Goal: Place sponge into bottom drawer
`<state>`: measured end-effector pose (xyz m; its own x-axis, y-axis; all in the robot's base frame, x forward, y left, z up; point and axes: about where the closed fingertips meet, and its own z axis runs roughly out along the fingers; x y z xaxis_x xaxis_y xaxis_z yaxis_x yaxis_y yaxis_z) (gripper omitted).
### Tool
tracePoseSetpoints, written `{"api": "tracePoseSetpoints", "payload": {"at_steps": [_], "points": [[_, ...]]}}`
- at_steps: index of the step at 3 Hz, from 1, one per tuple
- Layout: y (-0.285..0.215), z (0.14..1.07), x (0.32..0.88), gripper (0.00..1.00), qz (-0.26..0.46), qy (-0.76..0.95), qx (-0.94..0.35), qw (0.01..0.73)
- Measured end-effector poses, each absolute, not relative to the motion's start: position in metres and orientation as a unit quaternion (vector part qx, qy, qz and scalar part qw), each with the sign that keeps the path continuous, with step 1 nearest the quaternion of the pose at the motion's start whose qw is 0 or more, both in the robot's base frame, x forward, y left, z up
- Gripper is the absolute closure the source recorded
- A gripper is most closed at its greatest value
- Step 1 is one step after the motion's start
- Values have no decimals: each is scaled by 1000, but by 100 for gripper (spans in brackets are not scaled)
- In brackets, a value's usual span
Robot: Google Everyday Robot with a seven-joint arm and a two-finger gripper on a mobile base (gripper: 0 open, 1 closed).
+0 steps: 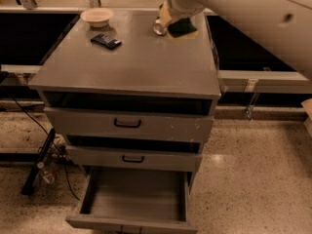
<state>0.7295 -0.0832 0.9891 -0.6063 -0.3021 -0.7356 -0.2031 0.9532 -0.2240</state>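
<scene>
The sponge (183, 27), dark green on top with a pale yellow base, is at the far right of the grey cabinet top (131, 65). My gripper (171, 26) comes down from the big white arm at the upper right and is shut on the sponge; one pale finger (162, 19) shows at its left side. I cannot tell whether the sponge touches the top or hangs above it. The bottom drawer (132, 224) is pulled out at the foot of the cabinet, a wide shallow grey tray with nothing in it.
A small tan bowl (97, 16) and a flat black packet (106, 41) lie on the far left of the cabinet top. The two upper drawers (127, 123) stand slightly ajar. Cables and a black bar (39, 165) lie on the floor at left.
</scene>
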Motion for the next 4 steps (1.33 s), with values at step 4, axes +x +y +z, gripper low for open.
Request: {"api": "tracePoseSetpoints", "payload": {"at_steps": [4], "points": [[-110,1024,684,100,-48,860,-117,495]]}}
